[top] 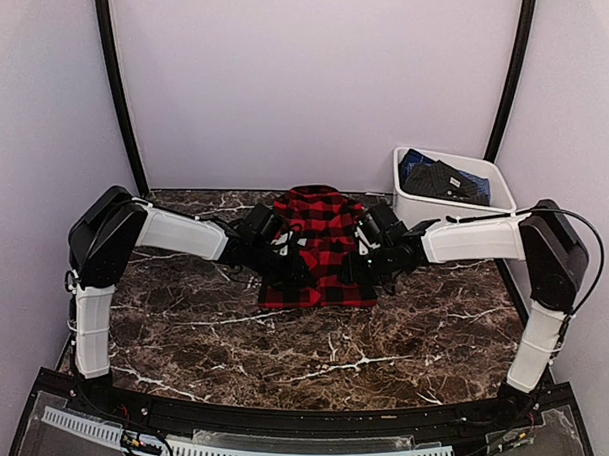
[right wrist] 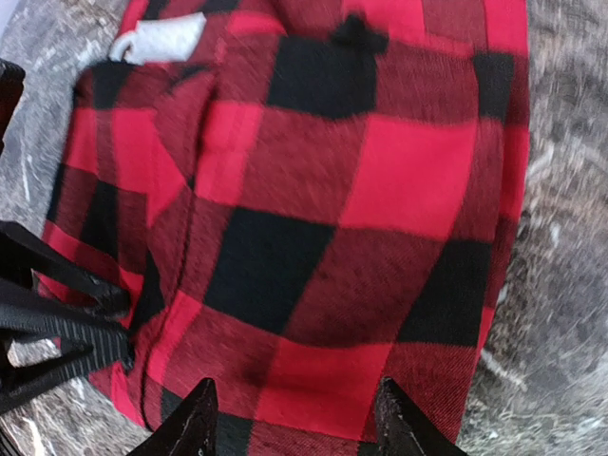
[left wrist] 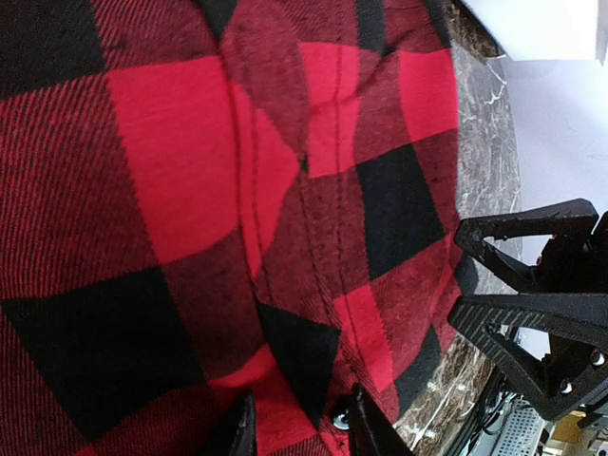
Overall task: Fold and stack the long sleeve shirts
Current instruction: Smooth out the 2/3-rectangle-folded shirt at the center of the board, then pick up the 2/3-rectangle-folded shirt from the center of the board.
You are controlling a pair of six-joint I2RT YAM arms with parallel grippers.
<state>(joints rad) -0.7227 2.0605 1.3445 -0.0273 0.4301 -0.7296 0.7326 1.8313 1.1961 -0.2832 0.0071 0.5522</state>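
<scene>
**Grasp before a fold, seen from above and from both wrists.** The red-and-black check shirt [top: 319,251] lies flat at the middle of the table [top: 280,357], drawn in to a rough rectangle, with its collar toward the far wall and its white label [right wrist: 157,38] showing near the middle, left of centre. No sleeve lies spread out, so the sleeves are judged to be tucked in. The tub [top: 417,208] at the far right holds darker cloth [top: 441,181] and stands apart from the shirt. Both grippers sit low over the shirt, in from its side edges, facing each other across the cloth. In the left wrist view the fingers [left wrist: 366,429] stand a narrow gap apart with cloth between them; whether they have pinched it cannot be told. In the right wrist view the fingers [right wrist: 195,423] stand much wider, with cloth lying under and between them but not clamped. The step in hand is judged to be taking hold of the cloth for a further fold, one end over the other; no stack is seen on the table yet. The next move calls for both pairs of jaws to take the same layers, then a level lift and carry in step, so that the cloth stays taut between the arms. A one-sided grip would skew the rectangle, and a pinch on the top layer alone could pull the tucked parts loose
</scene>
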